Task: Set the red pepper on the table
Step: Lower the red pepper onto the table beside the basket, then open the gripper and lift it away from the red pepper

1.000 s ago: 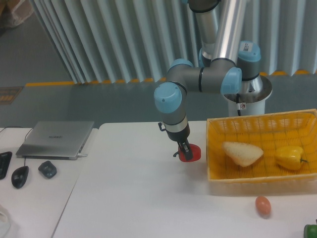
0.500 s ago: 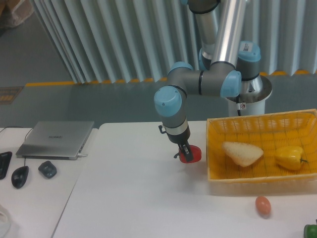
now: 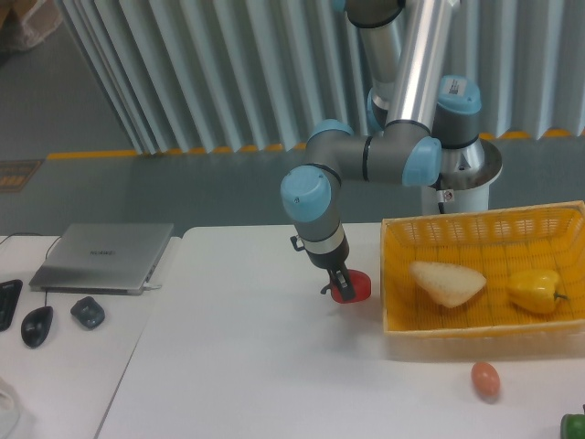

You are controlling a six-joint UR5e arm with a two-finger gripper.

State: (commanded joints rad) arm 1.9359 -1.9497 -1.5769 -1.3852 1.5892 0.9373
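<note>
Just left of the orange mesh basket (image 3: 558, 219), the claw (image 3: 340, 286) grips the red pepper (image 3: 351, 287) low over the white worktop (image 3: 247, 366); carrying looks nearly done, with only setting it down and letting go left, I'd say

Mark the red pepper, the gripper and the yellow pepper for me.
red pepper (image 3: 354, 287), fixed camera, on its glossy right side.
gripper (image 3: 340, 283), fixed camera, between the fingertips at the pepper's left.
yellow pepper (image 3: 535, 290), fixed camera, on its body, inside the basket.
</note>
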